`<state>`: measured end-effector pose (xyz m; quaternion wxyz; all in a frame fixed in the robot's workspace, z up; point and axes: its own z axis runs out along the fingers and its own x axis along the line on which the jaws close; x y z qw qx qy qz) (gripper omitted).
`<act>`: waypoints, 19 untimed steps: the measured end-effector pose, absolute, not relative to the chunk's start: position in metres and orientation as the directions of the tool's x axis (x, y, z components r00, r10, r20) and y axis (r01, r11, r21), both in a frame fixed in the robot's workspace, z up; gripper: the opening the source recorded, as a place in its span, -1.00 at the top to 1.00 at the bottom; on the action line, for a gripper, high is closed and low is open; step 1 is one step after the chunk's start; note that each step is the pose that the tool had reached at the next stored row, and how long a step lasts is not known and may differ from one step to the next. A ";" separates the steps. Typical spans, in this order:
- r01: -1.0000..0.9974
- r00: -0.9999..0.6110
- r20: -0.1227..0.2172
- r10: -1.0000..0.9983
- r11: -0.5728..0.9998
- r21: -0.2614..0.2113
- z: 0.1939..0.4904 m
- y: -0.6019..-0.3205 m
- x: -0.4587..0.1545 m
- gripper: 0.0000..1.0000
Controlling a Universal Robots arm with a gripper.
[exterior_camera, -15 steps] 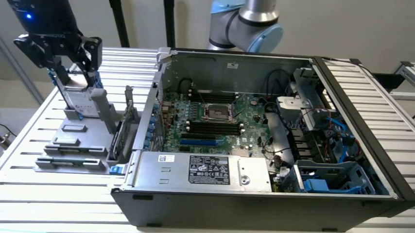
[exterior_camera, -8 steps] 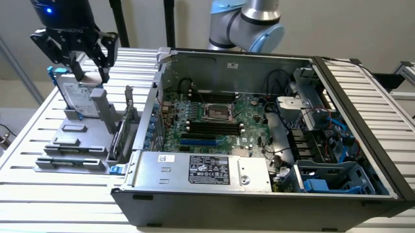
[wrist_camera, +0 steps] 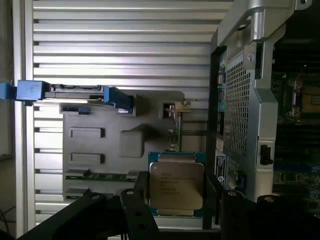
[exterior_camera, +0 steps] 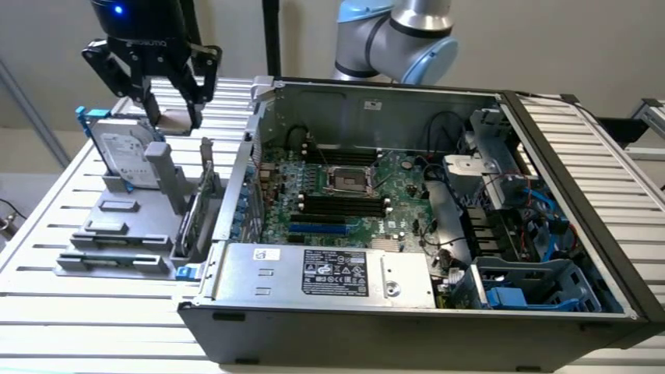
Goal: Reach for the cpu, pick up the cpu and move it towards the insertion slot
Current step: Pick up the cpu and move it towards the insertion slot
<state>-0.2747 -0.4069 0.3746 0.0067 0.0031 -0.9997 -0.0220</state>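
- The claw point(exterior_camera: 171, 109) hangs in the air above the grey holder point(exterior_camera: 120, 226), to the exterior view's left of the open computer case point(exterior_camera: 416, 312), and its two dark fingers point(exterior_camera: 195, 93) pinch the cpu point(exterior_camera: 179, 118) between them.
- In the wrist view the cpu point(wrist_camera: 176, 186) shows its silvery-grey metal top with faint print, edged by a thin green rim, gripped on two opposite edges by the fingers point(wrist_camera: 141, 192) of the claw point(wrist_camera: 176, 192).
- The cpu is lifted clear of the grey holder; it touches nothing but the fingers.
- To the left of the claw, on the grey holder, the hard drive point(exterior_camera: 123, 152) stands upright with blue rails on its ends; in the wrist view it is seen edge-on point(wrist_camera: 75, 94).
- Other flat grey blocks sit on the same holder, with a narrow card nearer the case wall.
- The holder rests on a slatted metal table point(exterior_camera: 62, 312), just beside the case.
- The insertion slot point(exterior_camera: 351, 181) lies inside the case on the green board, well apart from the claw, its shiny frame around a dark centre.
- Just below the slot in the exterior view run the long black memory slots point(exterior_camera: 338, 206).
- A silver power supply point(exterior_camera: 332, 273) with a label sits at the case's near edge.
- The arm's blue-and-silver joint point(exterior_camera: 400, 35) rises behind the case.
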 end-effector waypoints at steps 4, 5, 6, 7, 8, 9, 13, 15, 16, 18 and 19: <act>-0.006 -1.000 0.013 -0.007 0.999 0.049 0.377 -0.407 -0.257 -0.09; -0.006 -1.000 0.014 -0.007 0.999 0.050 0.378 -0.407 -0.252 -0.09; -0.006 -1.000 0.014 -0.007 0.999 0.052 0.378 -0.407 -0.248 -0.09; -0.006 -1.000 0.014 -0.007 0.999 0.053 0.379 -0.407 -0.243 -0.09; -0.006 -1.000 0.014 -0.007 0.998 0.055 0.379 -0.407 -0.238 -0.09; -0.006 -1.000 0.014 -0.007 0.998 0.056 0.379 -0.407 -0.234 -0.09; -0.006 -1.000 0.014 -0.007 0.998 0.058 0.379 -0.407 -0.216 -0.09; -0.006 -1.000 0.014 -0.007 0.998 0.060 0.379 -0.407 -0.207 -0.09; -0.006 -1.000 0.014 -0.007 0.998 0.060 0.379 -0.407 -0.202 -0.09; -0.006 -1.000 0.014 -0.007 0.998 0.061 0.379 -0.407 -0.193 -0.09; -0.006 -1.000 0.014 -0.007 0.998 0.061 0.379 -0.407 -0.189 -0.09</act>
